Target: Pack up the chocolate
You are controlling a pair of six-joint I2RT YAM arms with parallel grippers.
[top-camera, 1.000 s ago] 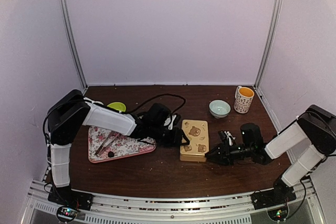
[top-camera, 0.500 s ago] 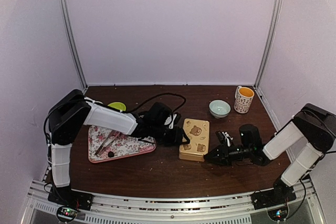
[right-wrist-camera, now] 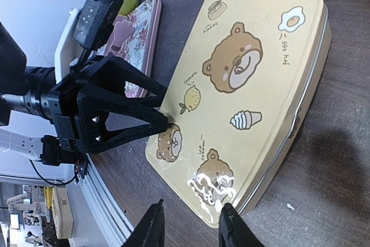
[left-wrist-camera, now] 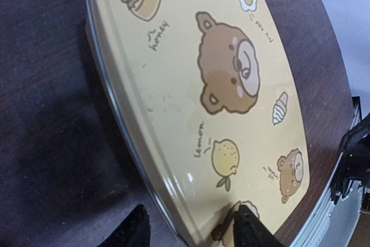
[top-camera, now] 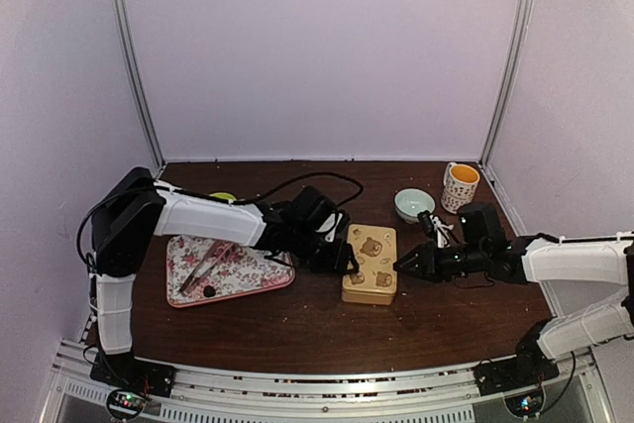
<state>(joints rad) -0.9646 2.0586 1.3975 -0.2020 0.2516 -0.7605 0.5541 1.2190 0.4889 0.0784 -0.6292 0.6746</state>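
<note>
Beside the tin, the right gripper has arrived, narrowly parted and empty. The left gripper, half-open, straddles the opposite rim, so lid work looks next.

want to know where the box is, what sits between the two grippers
The closed yellow bear-print tin sits between the left gripper and the right gripper, seen plainly in the top view.
</note>
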